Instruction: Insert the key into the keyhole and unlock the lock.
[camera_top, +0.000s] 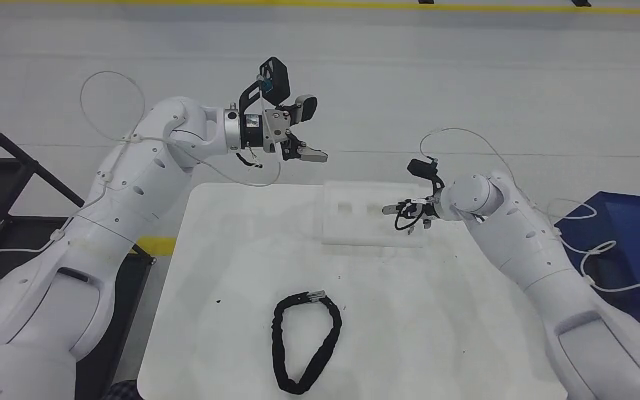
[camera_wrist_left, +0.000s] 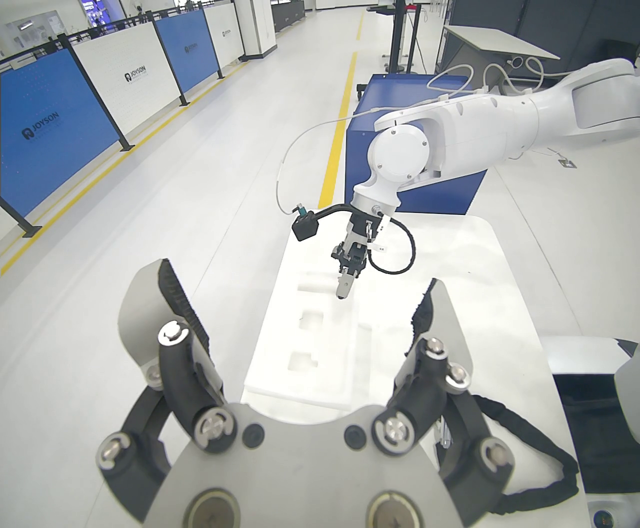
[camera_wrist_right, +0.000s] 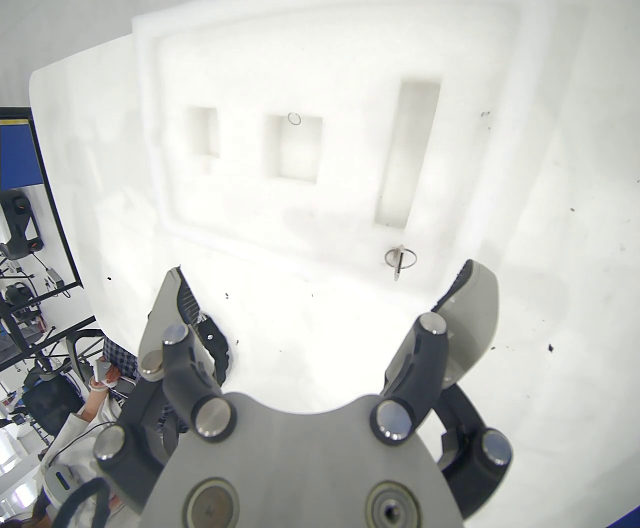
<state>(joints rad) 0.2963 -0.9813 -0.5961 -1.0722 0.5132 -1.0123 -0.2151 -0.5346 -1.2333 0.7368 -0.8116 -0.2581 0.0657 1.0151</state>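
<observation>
On the white table, toward its far side, a foam tray is lying with three recesses cut into its top. Task item 1: the key, on its ring, is lying on the tray's foam surface just beside one end of the long narrow recess; nothing is gripping it. A second small ring is sitting in the middle recess.

Arm status: the right gripper is hovering over the tray's end close to the key. Its jaws are standing wide apart with nothing between them, and its fingers are not touching the key. The left gripper is hanging raised off the table's far left corner, well apart from tray and lock. Its jaws are also spread wide and holding nothing.

Task item 2: the black chain lock is lying in a loop on the near part of the table, well apart from the key. Its metal end pieces are sitting at the loop's far side. The keyhole is too small to make out.
</observation>
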